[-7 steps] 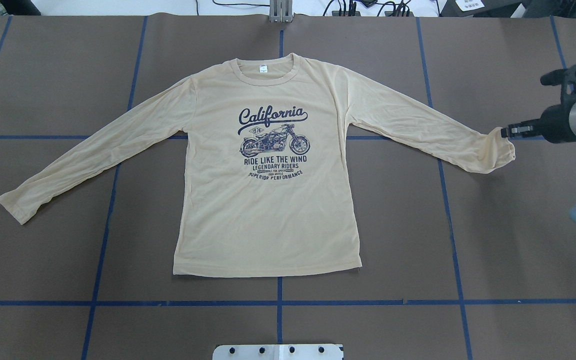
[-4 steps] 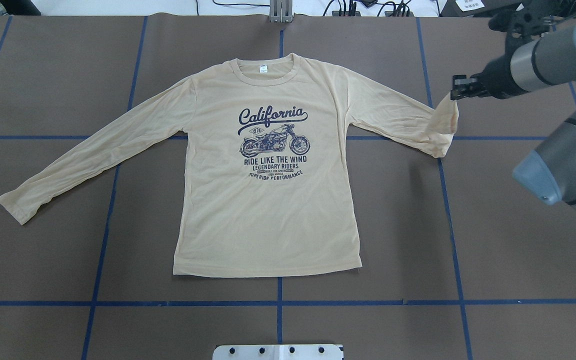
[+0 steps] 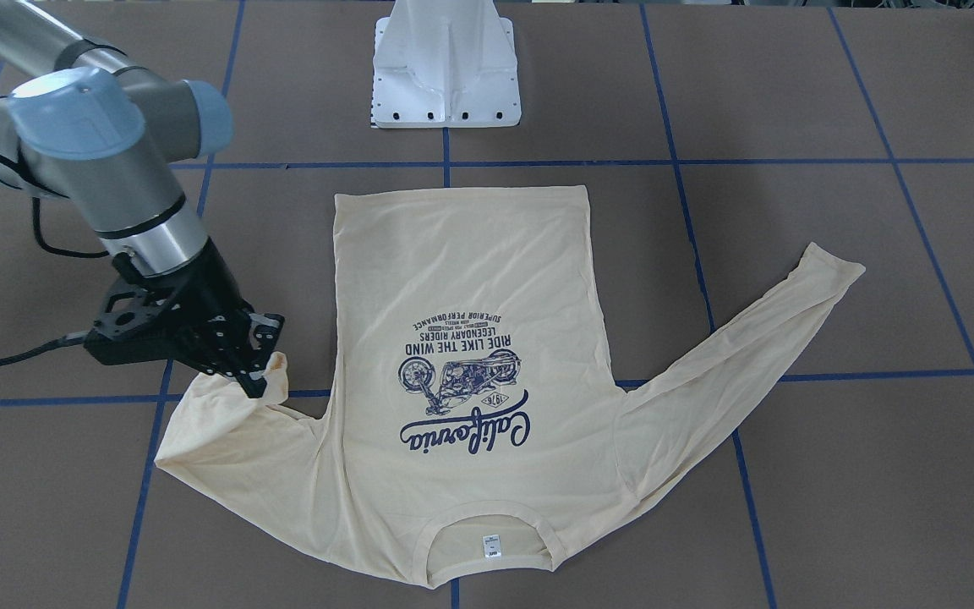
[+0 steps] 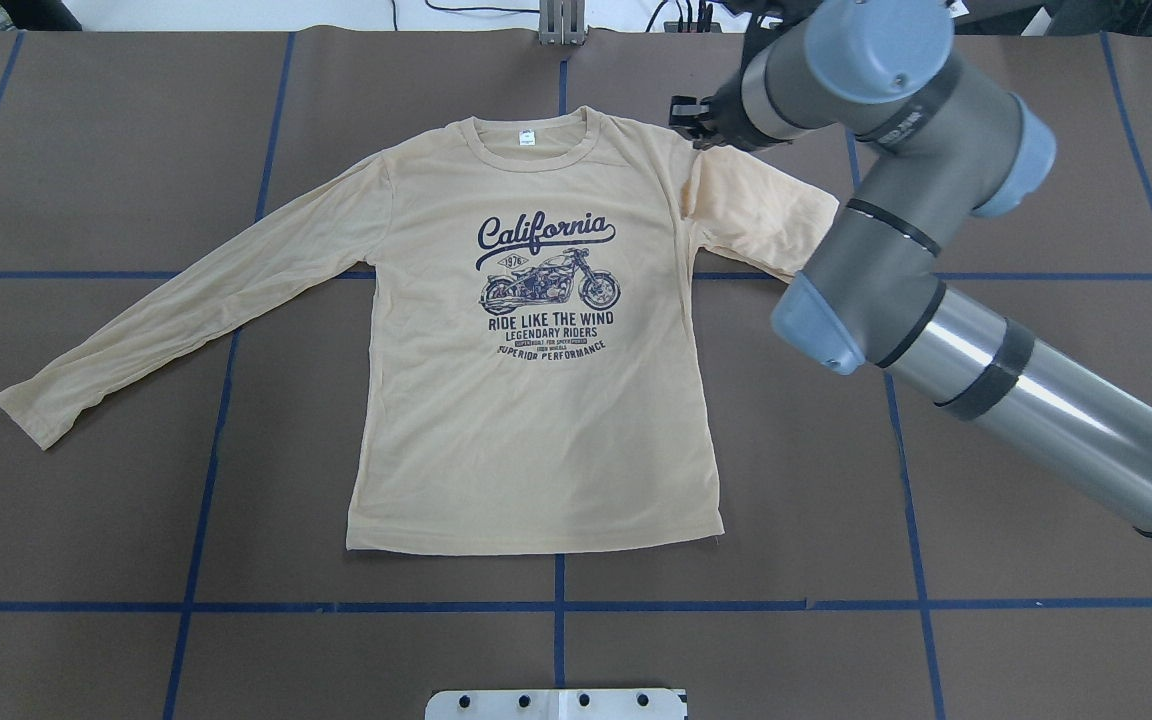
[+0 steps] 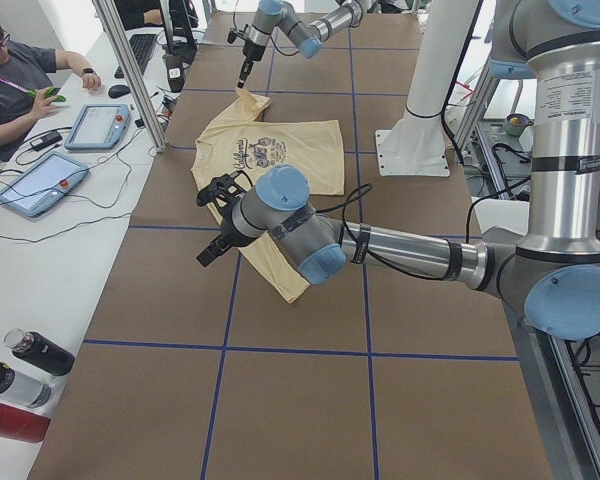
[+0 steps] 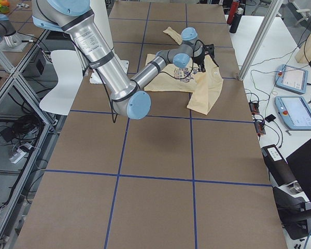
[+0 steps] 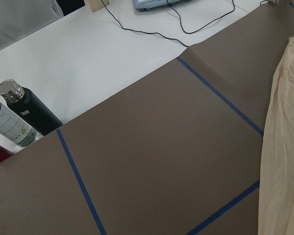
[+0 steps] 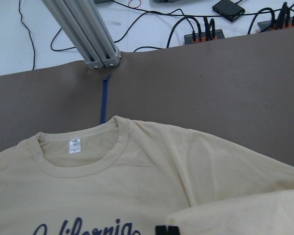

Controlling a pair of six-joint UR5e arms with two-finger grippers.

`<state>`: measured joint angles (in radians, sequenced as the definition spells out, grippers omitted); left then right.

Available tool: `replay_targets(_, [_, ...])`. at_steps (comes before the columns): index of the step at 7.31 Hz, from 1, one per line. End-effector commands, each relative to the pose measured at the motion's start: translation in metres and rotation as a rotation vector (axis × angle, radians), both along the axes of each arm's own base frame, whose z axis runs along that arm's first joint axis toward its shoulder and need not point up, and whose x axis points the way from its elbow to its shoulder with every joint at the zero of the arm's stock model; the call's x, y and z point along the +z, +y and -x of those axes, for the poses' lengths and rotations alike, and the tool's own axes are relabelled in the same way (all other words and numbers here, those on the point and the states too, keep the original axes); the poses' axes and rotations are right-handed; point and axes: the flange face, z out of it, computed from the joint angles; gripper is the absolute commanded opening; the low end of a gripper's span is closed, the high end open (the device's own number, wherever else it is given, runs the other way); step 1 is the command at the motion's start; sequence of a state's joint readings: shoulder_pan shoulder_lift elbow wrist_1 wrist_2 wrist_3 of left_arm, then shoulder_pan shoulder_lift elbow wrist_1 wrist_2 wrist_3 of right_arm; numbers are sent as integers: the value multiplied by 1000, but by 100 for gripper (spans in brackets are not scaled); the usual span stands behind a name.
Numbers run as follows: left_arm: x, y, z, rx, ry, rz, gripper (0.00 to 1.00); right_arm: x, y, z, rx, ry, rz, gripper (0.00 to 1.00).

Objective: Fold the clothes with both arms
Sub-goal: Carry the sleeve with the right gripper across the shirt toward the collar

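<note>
We see the shirt (image 4: 536, 430) lying flat and print-up in the middle of the table (image 4: 986, 520), collar away from the base (image 3: 445, 68). The right gripper (image 3: 255, 378) is pinched closed on the right cuff (image 3: 278, 372) (a small bunch of fabric sticks up beside it), held above the shoulder, so that sleeve doubles back on itself. The left sleeve (image 4: 186, 310) lies stretched out. The left gripper (image 5: 208, 252) hangs beside it; we cannot tell whether it is closed.
</note>
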<state>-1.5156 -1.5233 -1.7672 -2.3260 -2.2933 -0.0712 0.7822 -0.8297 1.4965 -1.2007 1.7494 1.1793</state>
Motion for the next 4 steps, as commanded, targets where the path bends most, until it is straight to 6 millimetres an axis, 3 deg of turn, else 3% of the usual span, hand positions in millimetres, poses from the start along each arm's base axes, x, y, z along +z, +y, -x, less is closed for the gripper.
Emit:
replay_targets(1, [6, -1, 0, 1, -2, 10, 100, -75, 0, 97, 19, 26, -42, 0])
replay_targets(4, [8, -1, 0, -4, 1, 18, 100, -151, 28, 200, 25, 34, -13, 0])
